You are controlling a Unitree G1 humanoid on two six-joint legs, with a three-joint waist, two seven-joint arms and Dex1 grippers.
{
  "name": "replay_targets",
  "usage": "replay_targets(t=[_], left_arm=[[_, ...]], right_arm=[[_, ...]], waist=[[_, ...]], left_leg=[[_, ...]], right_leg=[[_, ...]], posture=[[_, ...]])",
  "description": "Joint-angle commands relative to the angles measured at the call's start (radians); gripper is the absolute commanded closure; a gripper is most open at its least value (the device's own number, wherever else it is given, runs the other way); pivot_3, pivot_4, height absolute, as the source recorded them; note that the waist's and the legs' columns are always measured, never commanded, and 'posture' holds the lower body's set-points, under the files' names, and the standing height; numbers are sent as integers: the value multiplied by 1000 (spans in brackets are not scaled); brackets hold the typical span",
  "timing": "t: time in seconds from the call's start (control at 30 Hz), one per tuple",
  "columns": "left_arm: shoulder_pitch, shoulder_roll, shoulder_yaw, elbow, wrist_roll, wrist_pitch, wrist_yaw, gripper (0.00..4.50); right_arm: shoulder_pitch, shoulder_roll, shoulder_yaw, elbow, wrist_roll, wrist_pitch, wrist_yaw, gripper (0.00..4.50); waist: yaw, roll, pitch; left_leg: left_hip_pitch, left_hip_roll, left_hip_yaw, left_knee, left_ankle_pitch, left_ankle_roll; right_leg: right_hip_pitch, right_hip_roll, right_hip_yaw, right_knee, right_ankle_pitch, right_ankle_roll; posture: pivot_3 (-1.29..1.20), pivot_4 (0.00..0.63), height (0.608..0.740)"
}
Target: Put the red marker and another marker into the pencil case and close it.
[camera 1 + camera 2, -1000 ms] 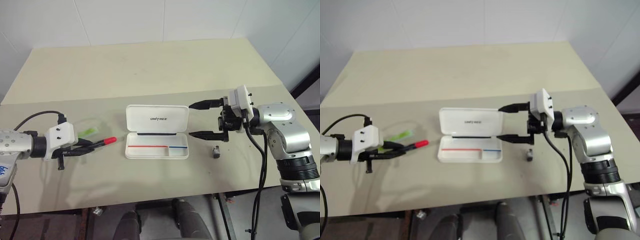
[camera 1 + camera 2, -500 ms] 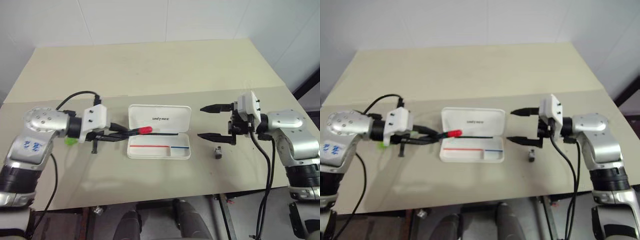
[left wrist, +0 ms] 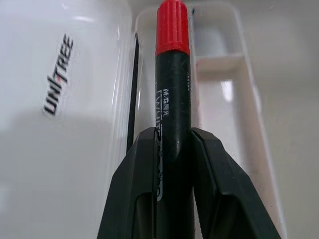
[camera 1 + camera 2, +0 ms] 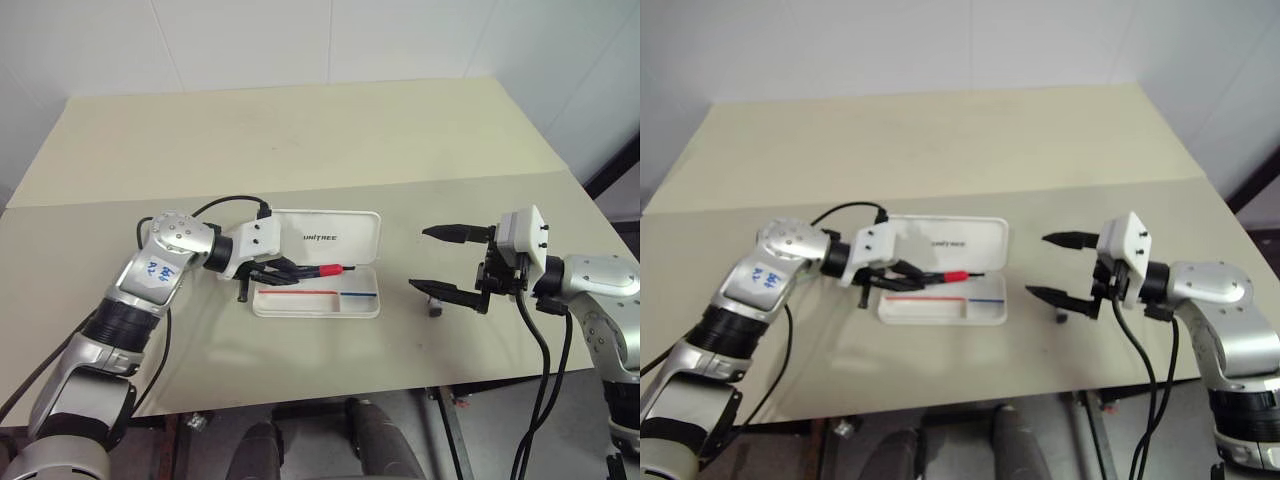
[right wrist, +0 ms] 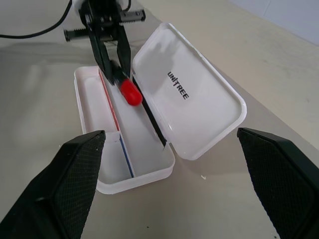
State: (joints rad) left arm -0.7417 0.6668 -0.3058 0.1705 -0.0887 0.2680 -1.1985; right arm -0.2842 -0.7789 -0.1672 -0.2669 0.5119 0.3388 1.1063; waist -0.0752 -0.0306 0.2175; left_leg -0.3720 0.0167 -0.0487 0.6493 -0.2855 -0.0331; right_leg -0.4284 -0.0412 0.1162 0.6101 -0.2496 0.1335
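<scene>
The pencil case (image 4: pixel 318 238) lies open at mid table, its white lid with the logo laid back and the tray (image 4: pixel 352 304) toward me. My left gripper (image 4: pixel 292 270) is shut on the red marker (image 4: pixel 322 269), a black barrel with a red cap. It holds the marker lengthwise just above the tray along the hinge side, with the cap (image 3: pixel 172 27) pointing right. My right gripper (image 4: pixel 418 258) stands open to the right of the case, with nothing between its fingers. The other marker is out of view.
A small grey block (image 4: pixel 433 305) lies on the table right of the case, under my right gripper's lower finger. The beige table (image 4: pixel 300 140) stretches bare behind the case. Its front edge runs close below the case.
My left arm swung right, carrying the red marker from left of the case to above its tray. My right gripper drew back to the right, away from the case, still open.
</scene>
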Motion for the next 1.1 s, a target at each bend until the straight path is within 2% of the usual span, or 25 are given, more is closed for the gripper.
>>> replay_targets(t=[0.03, 0.17, 0.3, 0.43, 0.63, 0.73, 0.8, 0.97, 1.03, 1.1], left_arm=[[-47, -16, -9, 40, 38, -62, -5, 3892], [-69, -52, -6, 84, 46, -69, 5, 3892], [-79, -81, 4, 96, 54, -84, 27, 2555], [-72, -94, 20, 45, -2, -92, -24, 1286], [-7, -43, 75, -121, -99, -26, -96, 1286], [40, 17, 114, -183, -139, -27, -130, 738], [76, 64, 161, -205, -158, -25, -131, 58], [188, 172, 362, -263, -298, 17, -138, 58], [211, 184, 407, -278, -324, 21, -118, 58], [260, 240, 466, -282, -345, 57, -127, 58]], right_arm=[[21, -16, -48, -73, 34, 21, -34, 0], [42, -17, -58, -100, 46, 33, -56, 0], [46, -17, -57, -108, 50, 39, -67, 0], [31, -12, -48, -95, 49, 34, -67, 0], [-29, 17, -2, -44, 40, 11, -53, 0], [-66, 34, 27, -17, 37, 1, -42, 0], [-95, 48, 45, 5, 34, -9, -31, 0], [-173, 80, 85, 59, 29, -38, -4, 0], [-187, 87, 90, 70, 28, -45, 4, 0], [-214, 100, 102, 82, 28, -51, 14, 0]], waist=[[2, 0, 0], [4, 0, 0], [8, 0, 0], [18, 0, 0], [15, 0, 0], [13, 0, 0], [15, 0, 0], [12, 0, 0], [16, 0, 0], [18, 0, 0]], left_leg=[[0, 0, 0, 0, 0, 0], [0, 0, 0, 0, 0, 0], [0, 0, 0, 0, 0, 0], [0, 0, 0, 0, 0, 0], [0, 0, 0, -1, 0, 0], [2, 1, 0, -1, 0, 0], [2, 1, 0, -1, 0, 0], [1, 1, 1, -1, 0, 0], [1, 1, 0, -1, 0, 0], [1, 1, 0, -1, 0, 0]], right_leg=[[0, 0, 0, 0, 0, 0], [0, 0, 0, 0, 0, 0], [0, 0, 0, 0, 0, 0], [0, 0, 0, 0, 0, 0], [0, 0, 1, -1, 0, 0], [0, 1, 1, 1, 0, 0], [0, 1, 1, 1, 0, 0], [0, 1, 1, 0, 0, 0], [0, 1, 0, 0, 0, -1], [0, 0, -1, 0, -1, -1]], posture=[[0, 150, 740], [0, 150, 740], [0, 150, 740], [0, 150, 740], [0, 150, 740], [0, 150, 740], [0, 150, 740], [0, 150, 740], [0, 150, 740], [0, 150, 740]])
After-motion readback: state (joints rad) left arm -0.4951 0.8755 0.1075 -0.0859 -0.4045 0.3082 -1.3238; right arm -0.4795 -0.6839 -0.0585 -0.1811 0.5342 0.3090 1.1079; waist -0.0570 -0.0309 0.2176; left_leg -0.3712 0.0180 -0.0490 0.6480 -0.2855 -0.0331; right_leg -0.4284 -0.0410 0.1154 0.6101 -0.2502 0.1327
